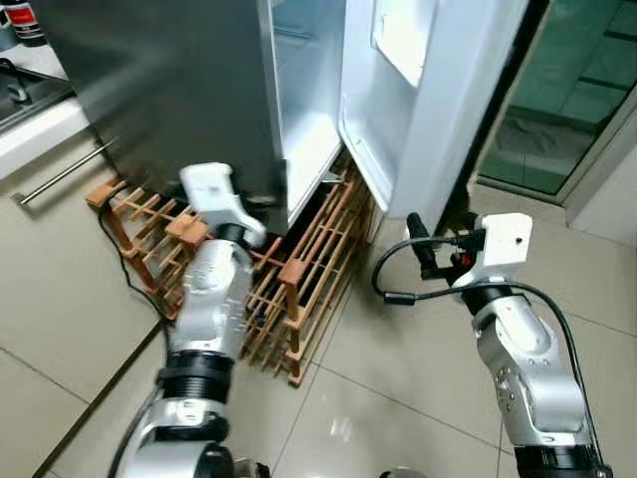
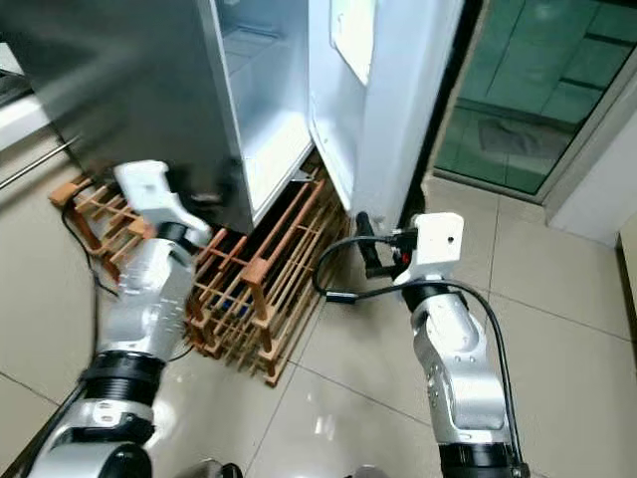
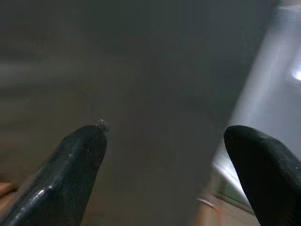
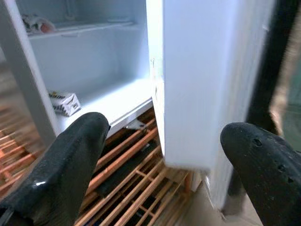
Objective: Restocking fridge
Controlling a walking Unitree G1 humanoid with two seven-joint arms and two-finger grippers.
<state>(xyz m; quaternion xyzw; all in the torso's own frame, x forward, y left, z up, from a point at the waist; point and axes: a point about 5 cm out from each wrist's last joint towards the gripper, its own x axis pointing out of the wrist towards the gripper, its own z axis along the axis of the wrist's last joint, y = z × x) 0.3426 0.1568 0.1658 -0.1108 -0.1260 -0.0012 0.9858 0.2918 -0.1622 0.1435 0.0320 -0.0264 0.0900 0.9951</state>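
The fridge has a dark grey side wall on the left and an open white door (image 1: 418, 100) on the right, with the white interior (image 1: 304, 100) between them. My left gripper (image 1: 267, 202) is open right against the lower part of the grey side wall; its fingers (image 3: 80, 155) stand wide apart with nothing between them. My right gripper (image 1: 420, 242) is open too, low beside the bottom corner of the open door. Its fingers (image 4: 70, 160) frame that door's edge. A small carton (image 4: 63, 102) lies on the fridge's bottom shelf.
A wooden slatted rack (image 1: 299, 279) lies on the tiled floor under and in front of the fridge, with a black cable (image 1: 119, 249) running past it. A counter with a metal handle (image 1: 60, 174) is at the left. A glass door (image 1: 567, 90) is at the right.
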